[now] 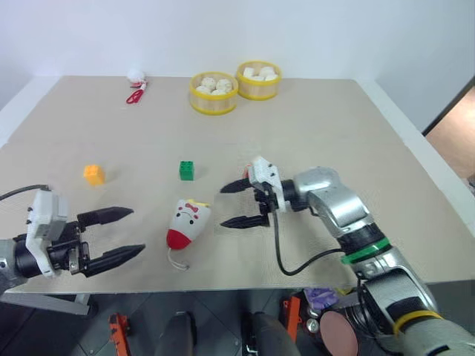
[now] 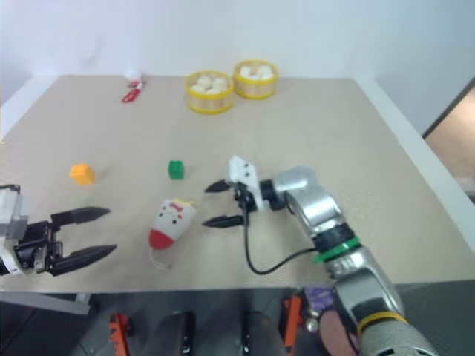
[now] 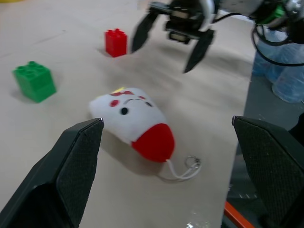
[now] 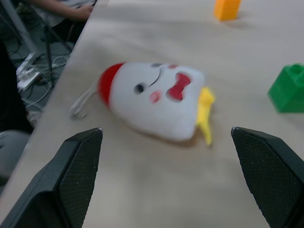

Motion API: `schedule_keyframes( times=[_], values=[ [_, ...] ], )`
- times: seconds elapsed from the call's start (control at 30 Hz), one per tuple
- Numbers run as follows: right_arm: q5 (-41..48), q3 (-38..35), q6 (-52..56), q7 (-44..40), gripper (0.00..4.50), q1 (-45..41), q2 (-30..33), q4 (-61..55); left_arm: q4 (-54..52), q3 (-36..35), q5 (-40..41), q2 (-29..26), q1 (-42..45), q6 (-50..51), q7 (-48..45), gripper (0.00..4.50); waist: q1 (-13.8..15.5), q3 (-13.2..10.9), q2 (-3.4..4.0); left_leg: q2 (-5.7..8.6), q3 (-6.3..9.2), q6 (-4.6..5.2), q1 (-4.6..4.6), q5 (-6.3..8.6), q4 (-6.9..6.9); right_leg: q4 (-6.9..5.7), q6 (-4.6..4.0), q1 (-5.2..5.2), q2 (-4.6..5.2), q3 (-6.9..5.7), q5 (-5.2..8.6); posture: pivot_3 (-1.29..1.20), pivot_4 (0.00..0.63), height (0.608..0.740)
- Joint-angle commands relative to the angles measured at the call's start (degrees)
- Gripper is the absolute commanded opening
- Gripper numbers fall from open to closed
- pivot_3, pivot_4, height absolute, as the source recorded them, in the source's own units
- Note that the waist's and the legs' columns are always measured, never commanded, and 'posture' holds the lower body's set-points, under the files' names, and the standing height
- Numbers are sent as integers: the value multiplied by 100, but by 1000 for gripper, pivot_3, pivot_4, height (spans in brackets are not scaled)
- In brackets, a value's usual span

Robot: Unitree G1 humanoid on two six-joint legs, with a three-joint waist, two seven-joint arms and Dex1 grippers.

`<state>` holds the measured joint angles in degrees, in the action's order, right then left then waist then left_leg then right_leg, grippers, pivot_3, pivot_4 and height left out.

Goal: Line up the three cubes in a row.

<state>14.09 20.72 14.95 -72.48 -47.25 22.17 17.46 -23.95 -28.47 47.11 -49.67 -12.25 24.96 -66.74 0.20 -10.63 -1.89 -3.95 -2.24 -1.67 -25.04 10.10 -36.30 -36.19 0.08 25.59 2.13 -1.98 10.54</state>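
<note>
Three cubes lie on the tan table. The orange-yellow cube [image 1: 93, 174] sits at the left and the green cube [image 1: 186, 170] near the middle. In the left wrist view the red cube [image 3: 116, 42] stands just beside my right gripper's far finger. My right gripper [image 1: 228, 205] is open, points left, and hovers low over the table right of the green cube. My left gripper [image 1: 136, 231] is open near the front left edge, pointing right. Neither gripper holds anything.
A white-and-red plush toy [image 1: 187, 222] lies between the two grippers. Two yellow-rimmed baskets [image 1: 214, 93] [image 1: 258, 80] with white lumps stand at the back. A small red-and-white item [image 1: 135, 95] lies at the back left. A person's arm [image 4: 61, 4] shows beyond the table's edge.
</note>
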Motion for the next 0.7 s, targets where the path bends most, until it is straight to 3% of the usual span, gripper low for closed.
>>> schedule_keyframes(
  times=[0.03,0.63,0.7],
  values=[
    [-250,82,-498,-114,4500,-302,-265,511,-244,-57,-58,76,-95,-94,45,4468,2,0,1,-2,0,0,-2,0,0,-2,-1,2,-4,0,0,0,150,740],
    [-974,174,-1379,-149,4500,-790,-1419,1954,-701,5,-104,441,-362,-101,485,4468,3,0,1,-35,3,-1,6,0,0,-22,-24,7,-40,2,6,0,150,740],
    [-976,138,-1444,-165,3964,-764,-1452,1991,-715,1,-105,455,-367,-107,520,4500,2,-1,1,-40,3,-1,7,0,0,-22,-30,8,-45,2,4,0,150,740]
  ],
)
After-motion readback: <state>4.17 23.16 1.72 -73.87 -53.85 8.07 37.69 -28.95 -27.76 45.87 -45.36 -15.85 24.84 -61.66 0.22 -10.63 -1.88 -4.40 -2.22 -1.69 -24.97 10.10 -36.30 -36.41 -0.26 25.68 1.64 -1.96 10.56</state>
